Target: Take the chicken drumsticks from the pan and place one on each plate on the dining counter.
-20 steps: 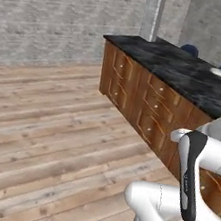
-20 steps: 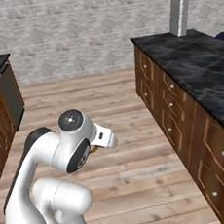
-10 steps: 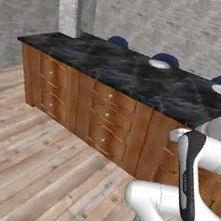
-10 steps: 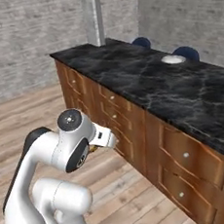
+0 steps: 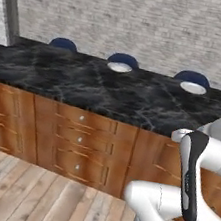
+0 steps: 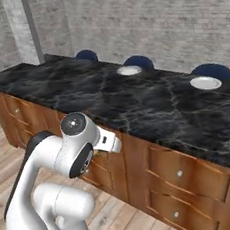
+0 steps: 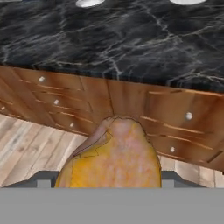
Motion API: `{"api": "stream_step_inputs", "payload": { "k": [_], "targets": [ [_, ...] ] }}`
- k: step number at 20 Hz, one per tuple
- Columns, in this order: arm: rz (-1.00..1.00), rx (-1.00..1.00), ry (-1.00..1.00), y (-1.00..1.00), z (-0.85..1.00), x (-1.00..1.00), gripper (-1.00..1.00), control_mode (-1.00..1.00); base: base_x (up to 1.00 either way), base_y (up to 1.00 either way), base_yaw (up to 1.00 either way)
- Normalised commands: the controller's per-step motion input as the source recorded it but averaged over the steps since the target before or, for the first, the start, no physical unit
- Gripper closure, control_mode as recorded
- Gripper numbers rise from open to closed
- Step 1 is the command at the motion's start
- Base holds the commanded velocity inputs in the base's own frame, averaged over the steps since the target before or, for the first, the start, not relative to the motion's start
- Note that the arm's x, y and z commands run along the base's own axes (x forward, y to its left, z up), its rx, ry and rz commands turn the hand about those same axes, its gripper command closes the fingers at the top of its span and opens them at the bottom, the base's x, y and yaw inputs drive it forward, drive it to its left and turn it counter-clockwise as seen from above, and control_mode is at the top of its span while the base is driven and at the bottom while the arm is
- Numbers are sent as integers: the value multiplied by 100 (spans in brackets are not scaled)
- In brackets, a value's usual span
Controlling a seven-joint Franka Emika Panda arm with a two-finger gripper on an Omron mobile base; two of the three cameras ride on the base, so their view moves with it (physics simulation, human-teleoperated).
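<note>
In the hand view a golden-orange chicken drumstick (image 7: 114,157) rises large from the bottom, with my gripper (image 7: 107,181) shut on it; it hides the fingertips. Beyond it runs the dining counter (image 7: 109,39), black veined marble over brown wooden drawer fronts. Two white plates stand along its far edge: one to the left (image 5: 119,67) (image 6: 129,70) (image 7: 89,2), one to the right (image 5: 193,87) (image 6: 205,82) (image 7: 188,1). Both look bare. My hand hangs in front of the drawers, below the counter top. The pan is out of view.
Three blue stools (image 5: 63,43) (image 5: 123,60) (image 5: 191,77) stand behind the counter against a grey brick wall. A grey pillar (image 6: 23,31) rises at the counter's left end. Wooden plank floor (image 5: 28,195) lies before the drawers.
The base has driven and turned, so the whole scene has shifted: the dining counter now runs broadside and close across both base views. The arm's pose and its grip look unchanged.
</note>
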Motion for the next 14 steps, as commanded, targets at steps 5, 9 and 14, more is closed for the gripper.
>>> {"api": "stream_step_inputs", "payload": {
  "k": [5,9,14],
  "targets": [
    [0,0,0,0,0,0,100,100,65,91,-47],
    [0,0,0,0,0,0,100,100,30,100,-38],
    [0,0,0,0,0,0,100,100,20,100,-33]
  ]
}}
